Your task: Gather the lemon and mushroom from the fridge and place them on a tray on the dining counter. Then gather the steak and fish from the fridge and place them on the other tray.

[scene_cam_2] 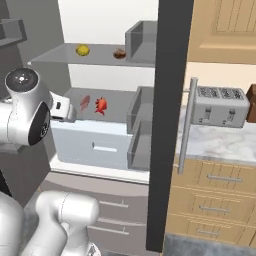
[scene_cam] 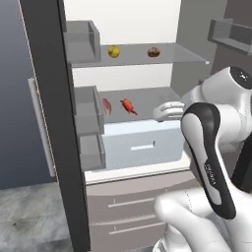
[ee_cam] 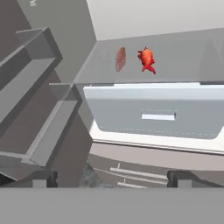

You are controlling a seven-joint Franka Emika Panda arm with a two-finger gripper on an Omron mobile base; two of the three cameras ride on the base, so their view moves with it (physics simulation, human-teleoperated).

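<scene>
Inside fridge (scene_cam: 147, 29): 1 lemon (scene_cam: 113, 51) | 1 mushroom (scene_cam: 153, 52) | 1 steak (scene_cam: 106, 106) | 1 fish (scene_cam: 128, 106)

A grey-blue wall (scene_cam: 15, 98) stands at the left of the left base view, above a mottled grey floor (scene_cam: 29, 216). In the right base view, tan wood cabinets (scene_cam_2: 225, 30) hang at the upper right over a cream wall strip. Below them a pale veined counter (scene_cam_2: 215, 145) carries a silver toaster (scene_cam_2: 220, 106) with dark slots; a dark brown item at the right edge is cut off and unclear. Under the counter are tan drawers (scene_cam_2: 215, 185) with slim metal bar handles. The light is even and soft, without strong shadows
</scene>
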